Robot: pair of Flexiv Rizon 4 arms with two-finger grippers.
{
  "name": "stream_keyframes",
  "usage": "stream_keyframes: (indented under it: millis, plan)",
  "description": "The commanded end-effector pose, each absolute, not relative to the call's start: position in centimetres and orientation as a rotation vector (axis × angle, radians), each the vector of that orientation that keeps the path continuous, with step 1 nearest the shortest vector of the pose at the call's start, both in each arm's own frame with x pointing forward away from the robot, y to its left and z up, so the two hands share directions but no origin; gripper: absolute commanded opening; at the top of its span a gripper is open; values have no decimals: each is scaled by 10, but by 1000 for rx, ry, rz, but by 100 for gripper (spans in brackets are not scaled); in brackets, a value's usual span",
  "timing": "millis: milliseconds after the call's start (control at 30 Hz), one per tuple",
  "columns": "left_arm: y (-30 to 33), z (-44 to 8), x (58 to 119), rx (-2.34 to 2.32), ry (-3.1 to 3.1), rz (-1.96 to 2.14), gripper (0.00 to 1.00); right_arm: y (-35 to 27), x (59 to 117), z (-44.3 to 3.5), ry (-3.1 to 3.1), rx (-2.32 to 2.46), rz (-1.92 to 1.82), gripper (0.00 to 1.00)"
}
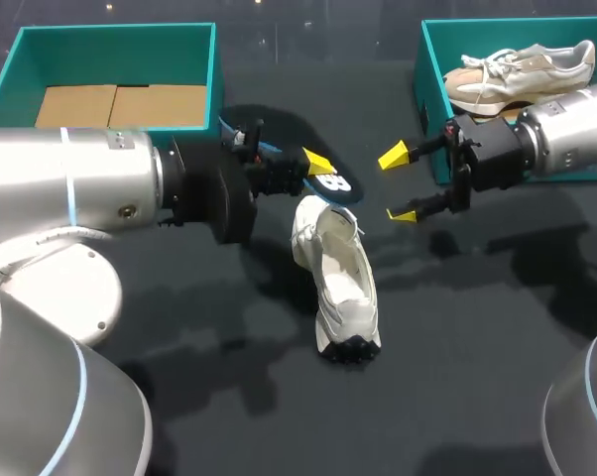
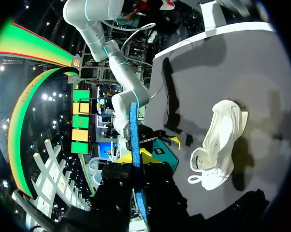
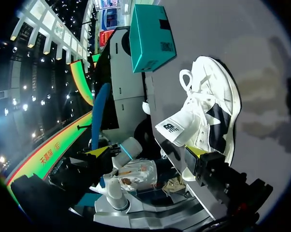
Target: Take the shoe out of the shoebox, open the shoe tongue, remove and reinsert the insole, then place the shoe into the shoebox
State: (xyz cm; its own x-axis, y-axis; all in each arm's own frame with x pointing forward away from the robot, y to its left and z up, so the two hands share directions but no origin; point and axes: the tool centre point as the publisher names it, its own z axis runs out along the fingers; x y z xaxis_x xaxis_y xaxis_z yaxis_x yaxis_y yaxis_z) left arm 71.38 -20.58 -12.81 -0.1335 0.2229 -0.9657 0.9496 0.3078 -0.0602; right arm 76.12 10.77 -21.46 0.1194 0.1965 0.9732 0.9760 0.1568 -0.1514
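Insole (image 1: pixel 289 134) clamped in left jaws; right jaws wide, empty. Reinsertion into shoe (image 1: pixel 340 283) judged next, toe first.

White shoe (image 1: pixel 338 283) lying mid desk (image 1: pixel 457 377), tongue flipped open. Dark, blue-edged insole (image 1: pixel 289 134) out, held up just behind shoe. Open teal shoebox (image 1: pixel 216 79) far left.

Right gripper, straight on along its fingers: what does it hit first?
Likely the insole end held by the left gripper; the right gripper, open, faces it. Heights unclear, so it might pass over the white shoe instead.
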Motion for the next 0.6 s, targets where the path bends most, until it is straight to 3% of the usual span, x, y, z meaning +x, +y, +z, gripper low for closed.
stream_keyframes:
  millis: [33, 600]
  plan:
    - [-216, -151, 721, 1033, 1464, -965, 0, 108, 762, -212, -1289, -1265, -915, 100]
    - [-222, -163, 726, 1032, 1412, -997, 0, 112, 769, -210, -1276, -1247, -946, 100]
